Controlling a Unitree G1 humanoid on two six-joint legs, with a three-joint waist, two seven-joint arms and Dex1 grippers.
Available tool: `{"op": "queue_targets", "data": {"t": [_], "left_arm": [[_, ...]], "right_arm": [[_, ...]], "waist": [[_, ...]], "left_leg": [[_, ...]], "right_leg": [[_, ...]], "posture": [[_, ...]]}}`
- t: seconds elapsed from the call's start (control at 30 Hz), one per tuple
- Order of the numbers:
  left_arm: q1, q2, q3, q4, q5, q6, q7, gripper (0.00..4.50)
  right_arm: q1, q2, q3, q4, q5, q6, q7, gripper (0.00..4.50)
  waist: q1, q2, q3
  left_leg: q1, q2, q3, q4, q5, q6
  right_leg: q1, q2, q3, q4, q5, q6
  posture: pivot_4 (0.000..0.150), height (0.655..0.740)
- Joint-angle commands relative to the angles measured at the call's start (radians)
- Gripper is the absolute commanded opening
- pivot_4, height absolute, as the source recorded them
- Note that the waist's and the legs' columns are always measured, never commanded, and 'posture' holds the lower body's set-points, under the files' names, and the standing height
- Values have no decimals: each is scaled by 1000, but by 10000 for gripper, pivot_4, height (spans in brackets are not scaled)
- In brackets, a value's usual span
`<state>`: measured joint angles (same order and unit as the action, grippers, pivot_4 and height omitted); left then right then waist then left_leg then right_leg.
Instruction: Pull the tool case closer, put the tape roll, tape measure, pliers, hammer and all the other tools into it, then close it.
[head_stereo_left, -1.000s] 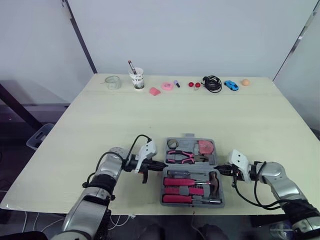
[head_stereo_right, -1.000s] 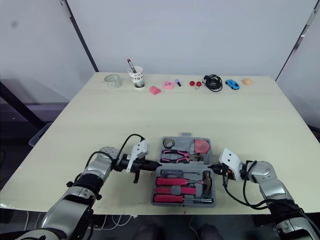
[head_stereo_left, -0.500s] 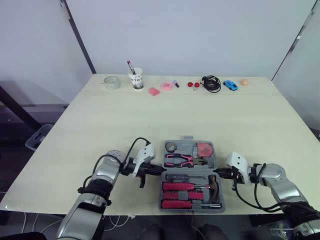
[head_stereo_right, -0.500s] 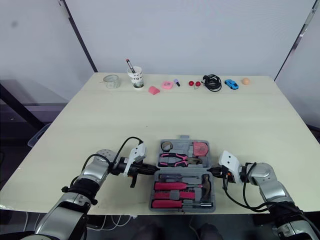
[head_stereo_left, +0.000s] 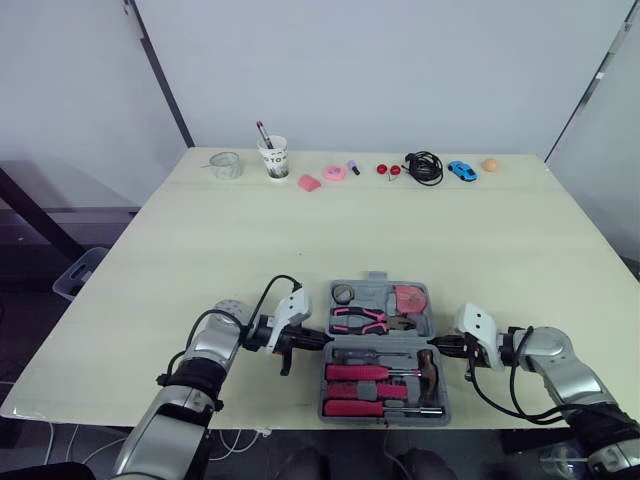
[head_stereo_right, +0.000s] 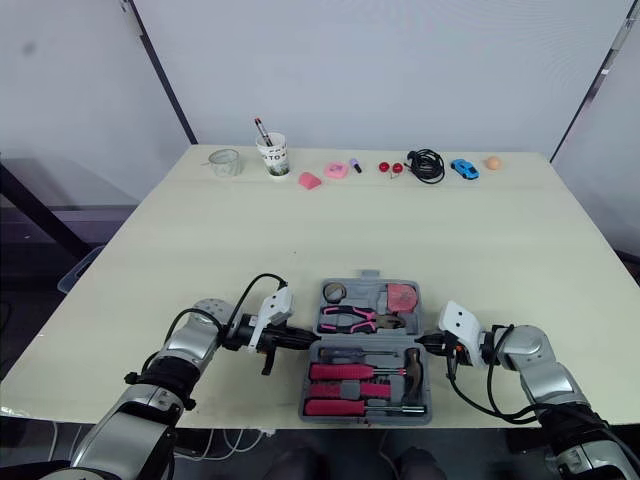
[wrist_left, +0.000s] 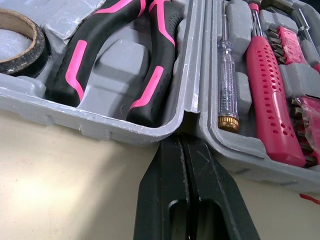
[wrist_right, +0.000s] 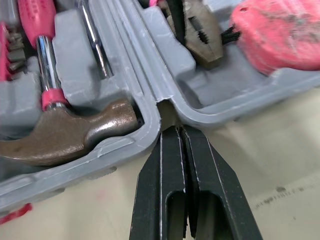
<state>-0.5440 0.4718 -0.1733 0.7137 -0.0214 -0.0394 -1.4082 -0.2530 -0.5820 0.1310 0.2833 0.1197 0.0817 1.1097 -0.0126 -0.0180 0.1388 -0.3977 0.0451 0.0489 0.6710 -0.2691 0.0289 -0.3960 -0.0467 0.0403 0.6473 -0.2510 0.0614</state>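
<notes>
The grey tool case (head_stereo_left: 372, 283) lies open near the table's front edge. Its far half holds the tape roll (head_stereo_left: 344, 292), pink-handled pliers (head_stereo_left: 360, 317) and red tape measure (head_stereo_left: 410, 297). Its near half holds the hammer (head_stereo_left: 428, 365) and pink screwdrivers (head_stereo_left: 360, 372). My left gripper (head_stereo_left: 318, 341) is shut, its tips pressed into the hinge notch on the case's left side, with pliers (wrist_left: 125, 55) and a screwdriver (wrist_left: 270, 90) just beyond. My right gripper (head_stereo_left: 440, 343) is shut too, its tips at the right hinge notch beside the hammer head (wrist_right: 65, 135).
Along the table's far edge stand a glass jar (head_stereo_left: 224, 164), a paper cup with pens (head_stereo_left: 272, 157), pink items (head_stereo_left: 309, 183), red balls (head_stereo_left: 388, 169), a black cable (head_stereo_left: 424, 166), a blue toy car (head_stereo_left: 461, 170) and an orange ball (head_stereo_left: 490, 164). The case's near side lies close to the front edge.
The case has slid a little toward the table's near edge, with both shut grippers staying at its hinge ends. The camera has hardly shifted.
</notes>
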Motion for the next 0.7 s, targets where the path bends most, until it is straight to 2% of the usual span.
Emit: {"op": "queue_targets", "data": {"t": [0.03,0.07,0.1,0.13,0.17,0.2,0.23,0.27,0.33,0.37,0.4,0.47,0.7], "left_arm": [[-11,49,47,-11,-29,-18,27,0],[-4,66,67,-41,-49,-23,26,0],[5,79,82,-71,-69,-24,21,0],[19,88,96,-115,-92,-21,12,0],[35,93,105,-163,-117,-5,2,0],[52,96,108,-212,-142,16,-8,0],[78,99,105,-283,-168,46,-19,0],[97,102,102,-334,-186,69,-23,0],[136,109,84,-439,-210,124,-24,0],[158,108,65,-494,-213,147,-20,0],[181,107,44,-550,-221,174,-19,0],[216,101,4,-637,-226,206,-14,0],[264,72,-118,-720,-200,284,24,0]], "right_arm": [[-6,-32,-94,-48,79,59,-8,578],[-11,-44,-119,-51,104,90,-5,578],[-16,-53,-139,-52,125,118,-2,5604],[-25,-53,-162,-53,153,157,-6,7039],[-33,-52,-179,-55,179,196,-11,10106],[-40,-51,-187,-56,196,229,-15,15134],[-54,-48,-193,-52,215,281,-20,16656],[-64,-47,-195,-50,226,317,-24,20020],[-94,-35,-203,-43,257,403,-40,29264],[-121,-25,-202,-32,267,451,-55,32057],[-149,-13,-200,-17,275,489,-70,41607],[-201,3,-183,21,275,547,-84,44254],[-388,45,-72,270,194,603,-49,44254]], "waist": [[-2,0,0],[-1,0,0],[-1,0,0],[-1,0,0],[-1,0,1],[-1,0,1],[0,0,1],[-1,0,1],[-1,0,1],[-1,0,1],[0,0,1],[-1,0,1],[-1,2,1]], "left_leg": [[0,0,0,0,0,0],[0,0,0,0,0,0],[0,0,0,0,0,0],[0,0,0,0,0,0],[0,0,0,0,0,0],[0,0,0,0,0,0],[0,1,0,0,0,0],[0,1,-1,0,0,0],[0,1,-1,0,0,0],[0,1,-1,0,0,0],[0,1,-1,0,0,0],[0,1,0,0,0,0],[0,0,1,0,0,0]], "right_leg": [[0,0,0,0,0,0],[0,0,0,1,0,0],[0,0,0,1,0,0],[0,0,0,0,0,0],[0,0,0,0,0,0],[0,0,0,0,0,0],[0,-1,0,0,0,0],[0,-1,0,0,0,0],[0,-1,1,0,0,0],[0,-1,1,0,0,0],[0,-1,1,1,0,0],[0,0,0,1,0,0],[0,0,0,0,0,0]], "posture": [[1500,7400],[1500,7400],[1500,7400],[1500,7400],[1500,7400],[1500,7400],[1500,7400],[1500,7400],[1500,7400],[1500,7400],[1500,7400],[1500,7400],[1500,7400]]}}
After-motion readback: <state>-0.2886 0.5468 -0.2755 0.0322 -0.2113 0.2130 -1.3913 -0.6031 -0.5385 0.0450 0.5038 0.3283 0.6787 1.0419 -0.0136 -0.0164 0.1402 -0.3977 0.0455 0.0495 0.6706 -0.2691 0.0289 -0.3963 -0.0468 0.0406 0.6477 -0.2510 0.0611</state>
